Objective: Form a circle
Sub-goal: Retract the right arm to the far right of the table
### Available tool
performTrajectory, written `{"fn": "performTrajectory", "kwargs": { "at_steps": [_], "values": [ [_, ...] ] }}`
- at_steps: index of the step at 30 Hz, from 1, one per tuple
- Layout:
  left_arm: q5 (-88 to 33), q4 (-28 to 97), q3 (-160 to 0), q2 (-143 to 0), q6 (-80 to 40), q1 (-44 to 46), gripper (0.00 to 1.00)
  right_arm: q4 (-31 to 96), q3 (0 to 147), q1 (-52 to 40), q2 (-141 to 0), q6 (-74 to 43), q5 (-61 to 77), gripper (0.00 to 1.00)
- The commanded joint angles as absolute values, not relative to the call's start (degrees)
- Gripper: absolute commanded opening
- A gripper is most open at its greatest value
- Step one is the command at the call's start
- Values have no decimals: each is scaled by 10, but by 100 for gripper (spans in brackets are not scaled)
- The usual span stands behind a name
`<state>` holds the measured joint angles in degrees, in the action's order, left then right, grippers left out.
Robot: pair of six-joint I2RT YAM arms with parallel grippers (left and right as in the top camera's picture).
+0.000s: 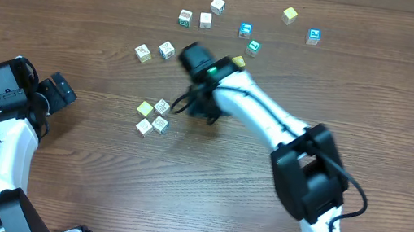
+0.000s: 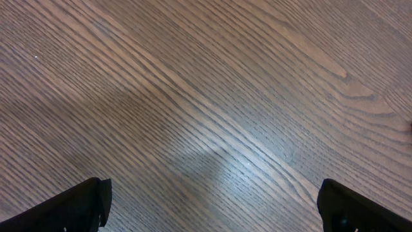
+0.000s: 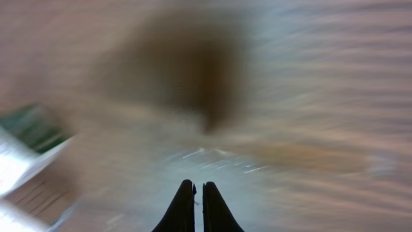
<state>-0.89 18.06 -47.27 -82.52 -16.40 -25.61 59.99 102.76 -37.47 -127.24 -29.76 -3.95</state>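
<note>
From overhead, the right claw point(image 1: 192, 104) hangs low over the table point(image 1: 404, 121) with its jaws pressed together and nothing between them. The circle point(image 1: 153, 116), one yellow cube and three pale printed ones set close in a small ring, lies just beside the claw's tips, on the side towards the left arm. Loose cubes point(image 1: 206, 20) are scattered beyond the claw, well apart from the ring. The left claw point(image 1: 60, 94) sits far off from the ring, jaws spread wide and empty. The left wrist view shows only its two dark fingers point(image 2: 77, 206) at the lower corners, with bare wood grain between them. The right wrist view is heavily blurred: the closed fingers point(image 3: 187, 209) meet at bottom centre, and a pale green-printed cube point(image 3: 32, 142) sits at the left edge, too smeared to identify.
</note>
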Motion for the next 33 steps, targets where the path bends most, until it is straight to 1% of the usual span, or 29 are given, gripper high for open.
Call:
{"fn": "performTrajectory", "kwargs": {
  "at_steps": [1, 7, 9, 11, 15, 16, 17, 18, 19, 20, 21, 22, 24, 26, 30, 33],
  "values": [
    [-11, 180, -471, -816, -169, -258, 100, 607, 1039, -314, -1265, -295, -76, 4],
    [-11, 180, -471, -816, -169, -258, 99, 609, 1039, -209, -1265, -269, -86, 5],
    [11, 178, -471, -816, -155, -258, 100, 613, 1039, -171, -1265, -267, -86, 10],
    [58, 178, -471, -816, -142, -259, 99, 618, 1038, -134, -1265, -267, -86, 12],
    [66, 172, -471, -816, -142, -259, 100, 628, 1038, -65, -1265, -267, -86, 16],
    [66, 173, -471, -816, -142, -259, 99, 630, 1038, -50, -1265, -267, -86, 19],
    [66, 174, -471, -816, -142, -259, 99, 631, 1038, -35, -1265, -267, -86, 25],
    [66, 174, -471, -816, -142, -258, 99, 631, 1038, -20, -1265, -268, -85, 36],
    [66, 174, -471, -816, -142, -258, 100, 630, 1038, -6, -1265, -268, -85, 55],
    [64, 174, -471, -816, -142, -258, 100, 628, 1038, 4, -1265, -268, -82, 79],
    [54, 173, -471, -816, -149, -258, 99, 627, 1038, 16, -1265, -268, -74, 97],
    [44, 172, -471, -816, -156, -258, 99, 627, 1038, 25, -1265, -268, -65, 100],
    [9, 167, -471, -816, -178, -258, 100, 626, 1038, 41, -1265, -268, -34, 100],
    [-54, 161, -471, -816, -187, -258, 99, 620, 1038, 52, -1265, -268, -12, 100],
    [-228, 135, -471, -817, -138, -256, 99, 601, 1038, 60, -1265, -268, -12, 100],
    [-291, 129, -476, -817, -133, -251, 99, 587, 1038, 61, -1265, -268, -12, 100]
  ]
}}
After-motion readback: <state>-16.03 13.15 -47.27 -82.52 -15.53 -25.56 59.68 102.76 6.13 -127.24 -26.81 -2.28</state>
